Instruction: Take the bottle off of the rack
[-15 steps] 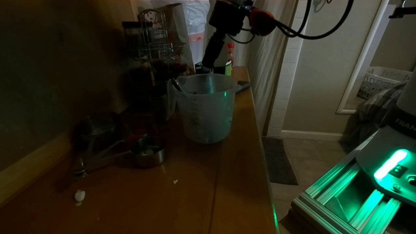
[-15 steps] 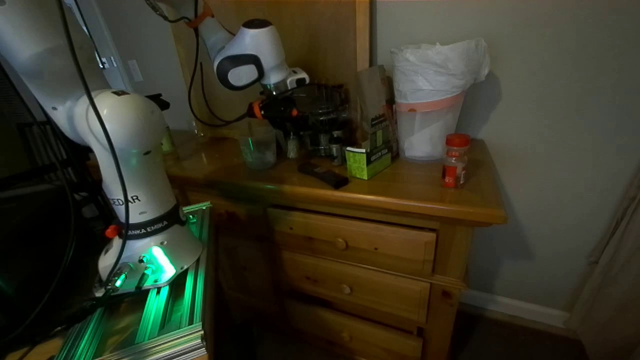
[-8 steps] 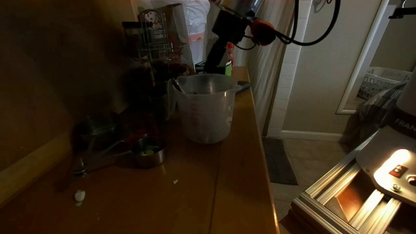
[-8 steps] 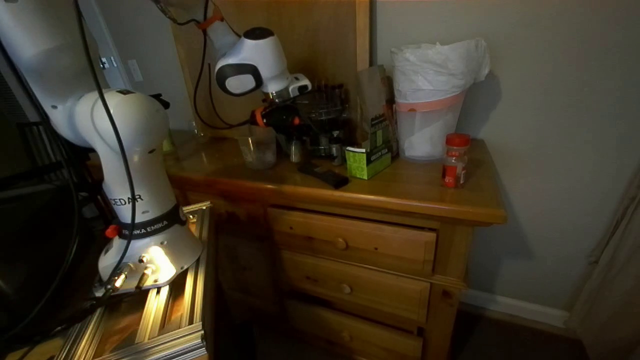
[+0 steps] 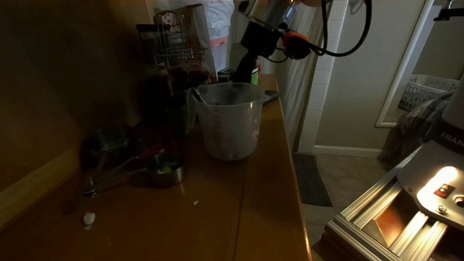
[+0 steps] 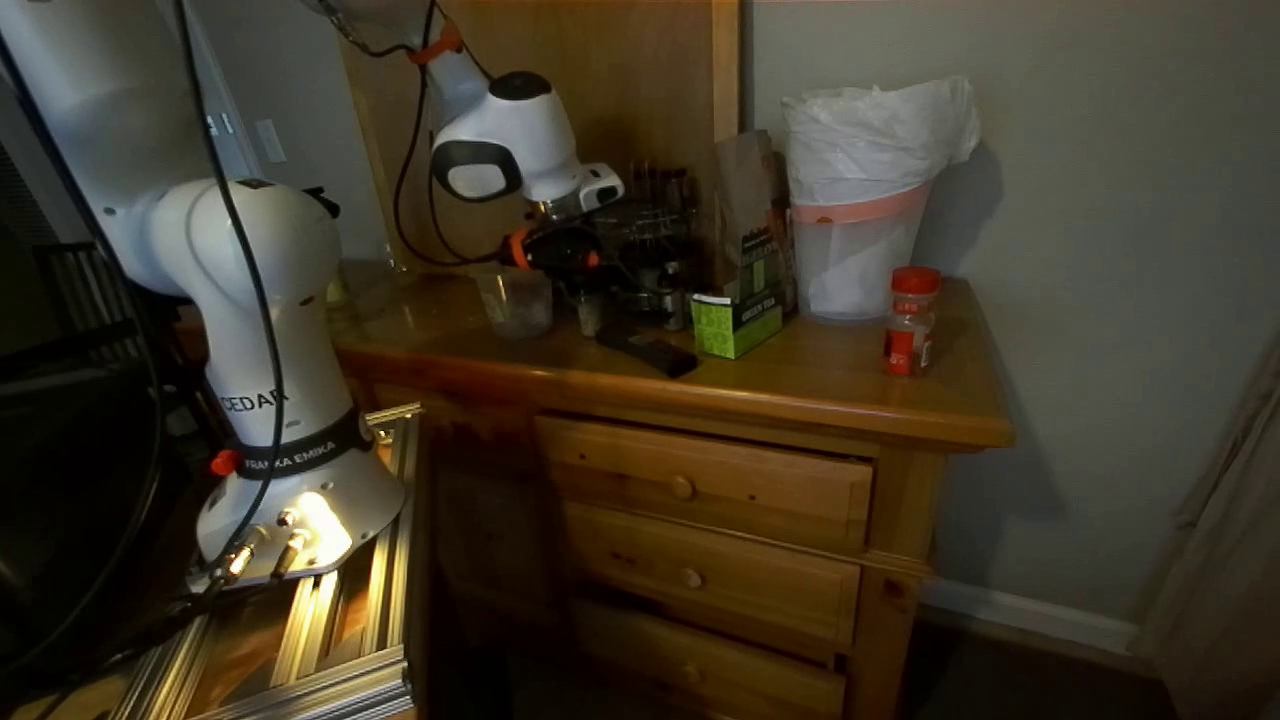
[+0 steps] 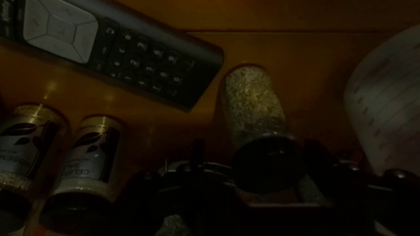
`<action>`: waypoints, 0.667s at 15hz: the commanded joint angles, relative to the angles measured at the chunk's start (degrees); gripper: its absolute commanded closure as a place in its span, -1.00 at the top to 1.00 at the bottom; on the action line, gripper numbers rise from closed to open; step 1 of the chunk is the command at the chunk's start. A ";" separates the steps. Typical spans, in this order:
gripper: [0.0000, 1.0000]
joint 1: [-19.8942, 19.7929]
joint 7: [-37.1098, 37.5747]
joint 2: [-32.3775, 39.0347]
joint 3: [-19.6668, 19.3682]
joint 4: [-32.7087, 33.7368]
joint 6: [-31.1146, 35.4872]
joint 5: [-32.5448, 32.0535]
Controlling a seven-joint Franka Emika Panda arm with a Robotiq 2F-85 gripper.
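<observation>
The bottle [image 7: 254, 98], a small glass jar of pale flakes with a black cap, appears to stand on the wooden top, off the rack. In an exterior view the same bottle [image 6: 590, 314] shows below the fingers. My gripper [image 7: 256, 147] straddles the cap with jaws parted; a gap shows by the left finger [image 7: 198, 152], while the right one is close to the cap, contact unclear. The rack [image 5: 174, 54], a dark wire stand with jars, is beside the gripper [image 6: 588, 288]. In an exterior view the pale measuring jug hides the fingertips' surroundings.
A translucent measuring jug [image 5: 230, 125] is close by, on the right in the wrist view. A black remote [image 7: 141, 49] lies near the bottle's base. Labelled jars [image 7: 95, 154] stand to the left. A green tea box [image 6: 735, 325] and a red-capped shaker [image 6: 908, 325] are farther along.
The arm has come down, and the bottle with it, toward the wooden top. The jaws have parted from around its cap. The light on the arm's base went from green to white.
</observation>
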 commanded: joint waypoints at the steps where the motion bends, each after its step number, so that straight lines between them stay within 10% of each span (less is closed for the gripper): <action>1: 1.00 0.84 -2.53 -2.54 0.71 0.08 0.78 2.58; 10: 1.00 -6.13 -2.91 -3.46 13.49 1.48 15.12 2.41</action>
